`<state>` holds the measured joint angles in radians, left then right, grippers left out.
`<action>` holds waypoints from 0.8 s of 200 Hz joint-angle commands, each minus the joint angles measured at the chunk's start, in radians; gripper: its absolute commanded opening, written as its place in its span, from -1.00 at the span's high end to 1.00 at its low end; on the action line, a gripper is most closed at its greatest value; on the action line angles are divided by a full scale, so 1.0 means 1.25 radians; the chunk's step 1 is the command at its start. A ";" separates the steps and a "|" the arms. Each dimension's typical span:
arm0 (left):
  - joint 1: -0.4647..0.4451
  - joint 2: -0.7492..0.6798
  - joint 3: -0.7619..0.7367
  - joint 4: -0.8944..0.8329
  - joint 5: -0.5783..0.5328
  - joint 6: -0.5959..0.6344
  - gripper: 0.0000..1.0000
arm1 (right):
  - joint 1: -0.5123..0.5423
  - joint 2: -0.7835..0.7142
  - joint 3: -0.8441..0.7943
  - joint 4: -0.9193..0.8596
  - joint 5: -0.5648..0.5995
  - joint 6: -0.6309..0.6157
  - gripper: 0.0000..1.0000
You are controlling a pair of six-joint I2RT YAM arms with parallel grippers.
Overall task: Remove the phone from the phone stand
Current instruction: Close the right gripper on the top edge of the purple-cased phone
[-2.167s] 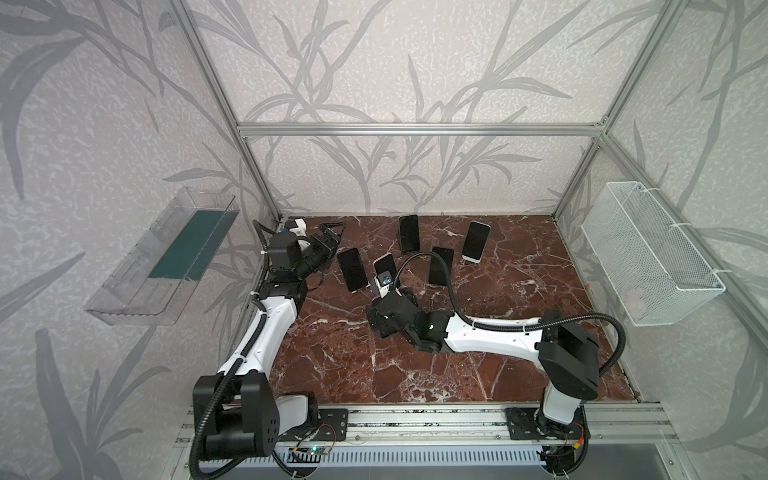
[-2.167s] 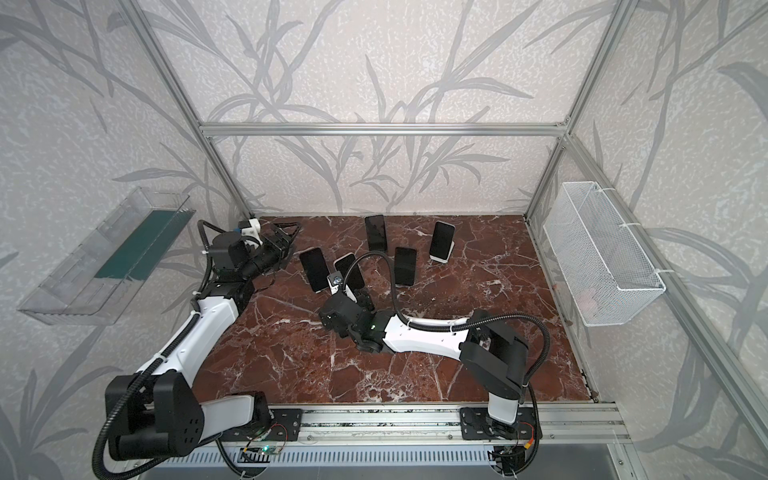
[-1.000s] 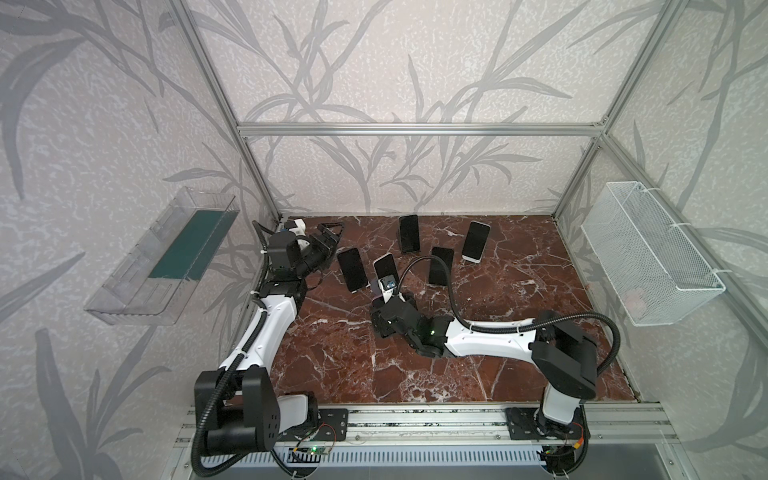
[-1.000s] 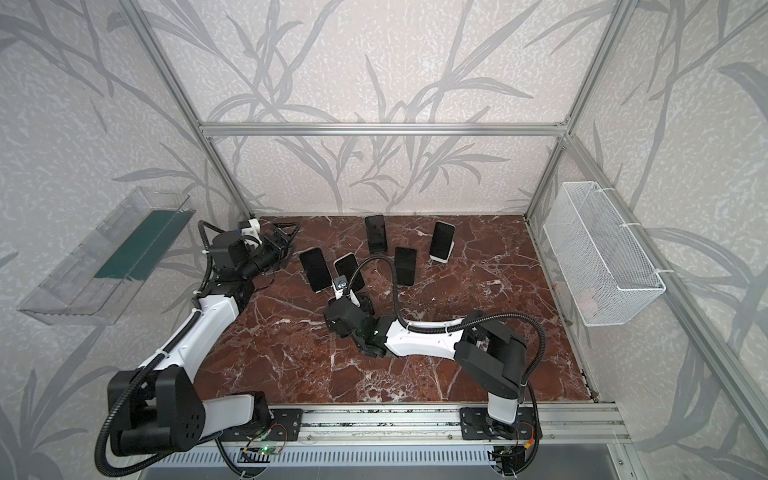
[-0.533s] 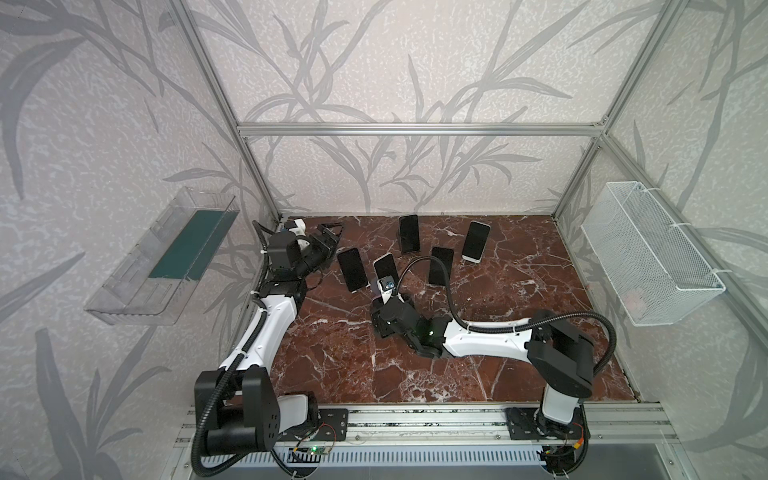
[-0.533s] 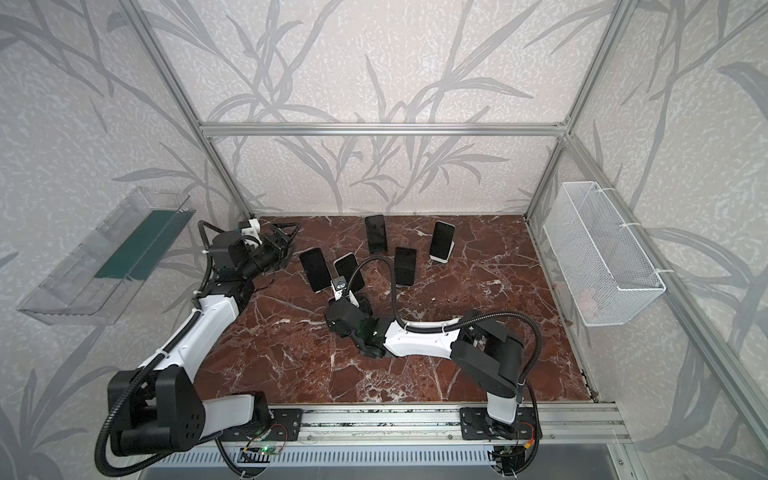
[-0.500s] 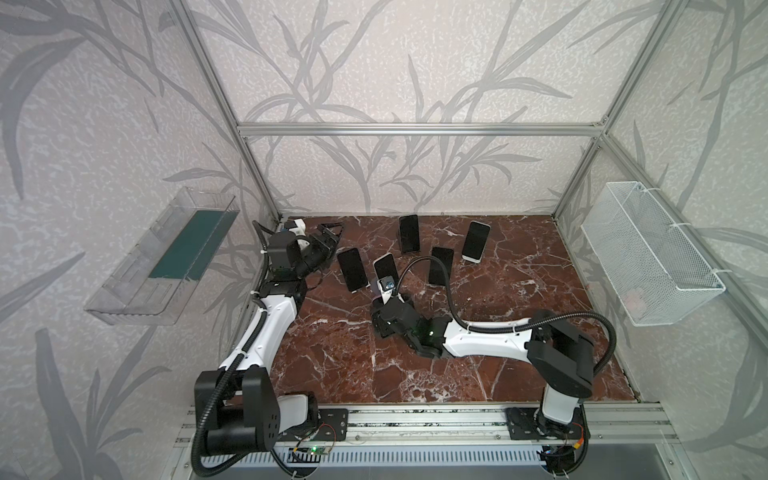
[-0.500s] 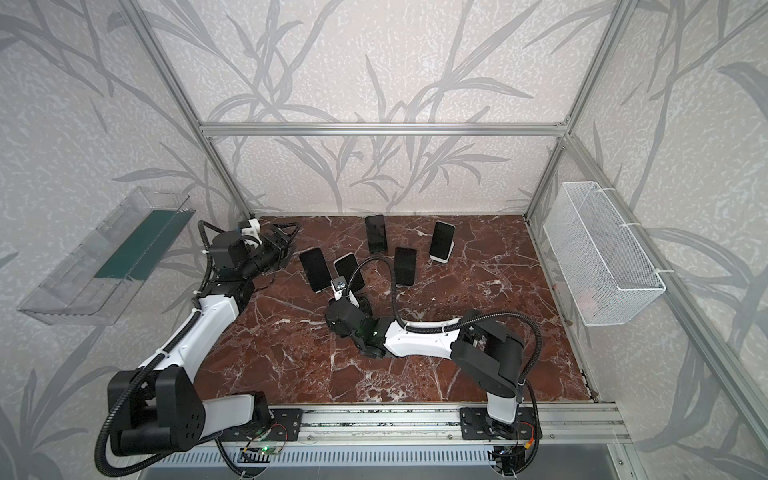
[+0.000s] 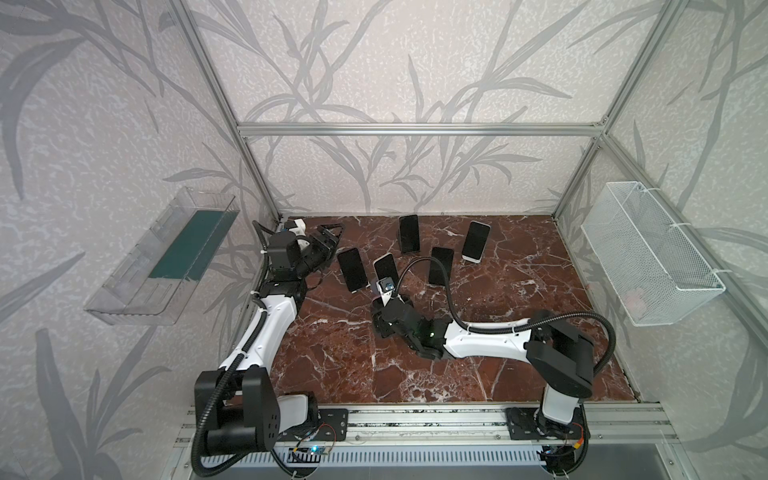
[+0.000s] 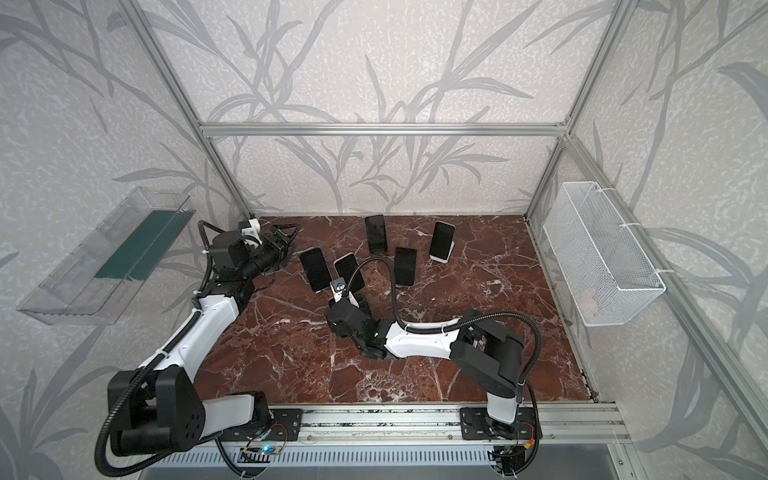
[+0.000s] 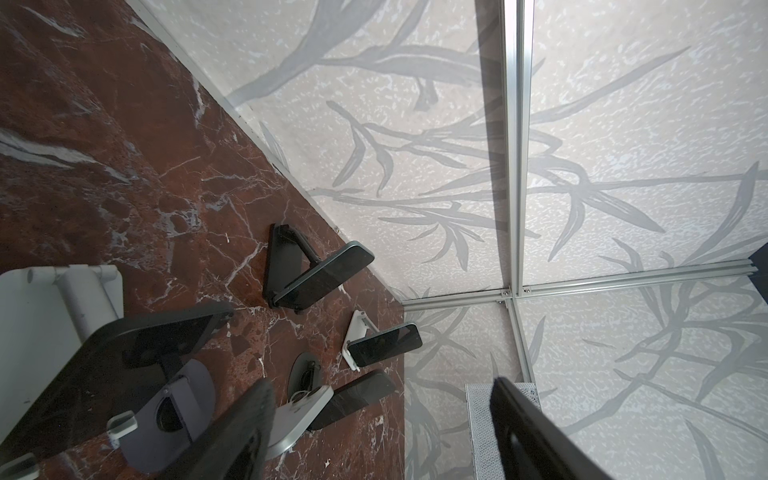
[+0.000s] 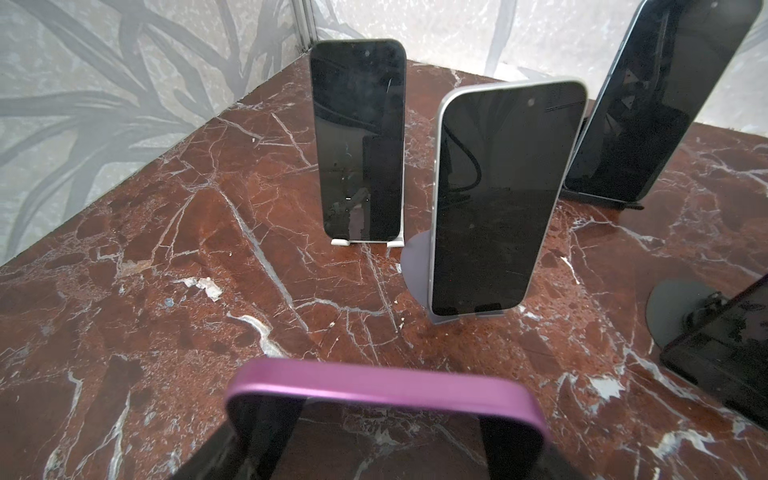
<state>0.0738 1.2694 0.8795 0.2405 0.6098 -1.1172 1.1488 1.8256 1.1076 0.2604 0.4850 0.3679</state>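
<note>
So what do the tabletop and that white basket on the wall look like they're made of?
The tabletop: polished red-brown marble or a marble-print laminate, judging by white veins and soft sheen. The white basket: fine metal mesh on a wire frame, likely painted or powder-coated; you can see through its walls.

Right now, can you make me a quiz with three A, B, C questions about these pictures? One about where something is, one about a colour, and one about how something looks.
1. On which side of both top views is the white wire basket?
A left
B right
C middle

2. In the right wrist view, what colour is the rim of the nearest phone?
A green
B orange
C purple

3. The silver-rimmed phone has a screen that is:
A dark
B lit up
C showing a photo

Answers:
1. B, it hangs at the right edge of the scene.
2. C, its top edge is plainly purple.
3. A, the glass is black with only reflections.
</note>
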 commanded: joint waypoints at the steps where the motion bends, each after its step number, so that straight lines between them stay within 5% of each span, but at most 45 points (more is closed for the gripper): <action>1: 0.001 0.001 -0.001 0.021 0.015 0.004 -0.62 | 0.005 -0.010 -0.012 0.016 -0.009 -0.008 -0.21; 160: 0.000 0.004 -0.005 0.047 0.028 -0.010 -0.61 | 0.009 -0.119 0.002 -0.044 -0.011 -0.060 -0.10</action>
<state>0.0738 1.2697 0.8795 0.2523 0.6220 -1.1187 1.1534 1.7596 1.0943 0.2001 0.4522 0.3157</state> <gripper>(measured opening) 0.805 0.737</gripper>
